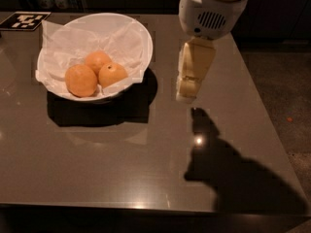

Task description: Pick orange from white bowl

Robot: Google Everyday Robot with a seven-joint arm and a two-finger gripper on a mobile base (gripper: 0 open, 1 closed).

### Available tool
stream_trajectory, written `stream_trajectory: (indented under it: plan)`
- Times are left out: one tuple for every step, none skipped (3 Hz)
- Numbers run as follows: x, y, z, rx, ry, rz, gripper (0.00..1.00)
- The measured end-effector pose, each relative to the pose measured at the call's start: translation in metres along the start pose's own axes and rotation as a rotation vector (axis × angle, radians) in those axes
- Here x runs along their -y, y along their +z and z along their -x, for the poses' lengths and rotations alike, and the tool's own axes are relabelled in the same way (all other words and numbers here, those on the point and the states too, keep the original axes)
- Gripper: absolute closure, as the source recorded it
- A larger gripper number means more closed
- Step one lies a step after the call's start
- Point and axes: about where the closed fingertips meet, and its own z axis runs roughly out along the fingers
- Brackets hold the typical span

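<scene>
The white bowl (138, 35), lined with crumpled white paper, stands on the dark table at the back left. Three oranges lie in it. The orange (112, 74) with a small dark stem dimple is the right one of the three. A slightly larger orange (80, 80) lies at the front left and a third orange (97, 60) behind. My gripper (187, 92) hangs above the table to the right of the bowl, pointing down, apart from the bowl and the fruit.
The dark glossy table (121, 164) has its right edge near the arm's shadow. A black-and-white marker tag (25, 21) lies at the back left corner. Speckled floor (282, 110) lies to the right.
</scene>
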Motion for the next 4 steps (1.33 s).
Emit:
stream_trajectory:
  plan:
    - [0.005, 0.013, 0.021, -0.025, 0.024, 0.035, 0.00]
    - [0.010, 0.029, 0.052, -0.055, 0.020, 0.071, 0.00]
    - [0.014, 0.031, 0.060, -0.034, 0.014, 0.058, 0.00]
    - [0.016, 0.032, 0.088, 0.020, -0.005, 0.071, 0.00]
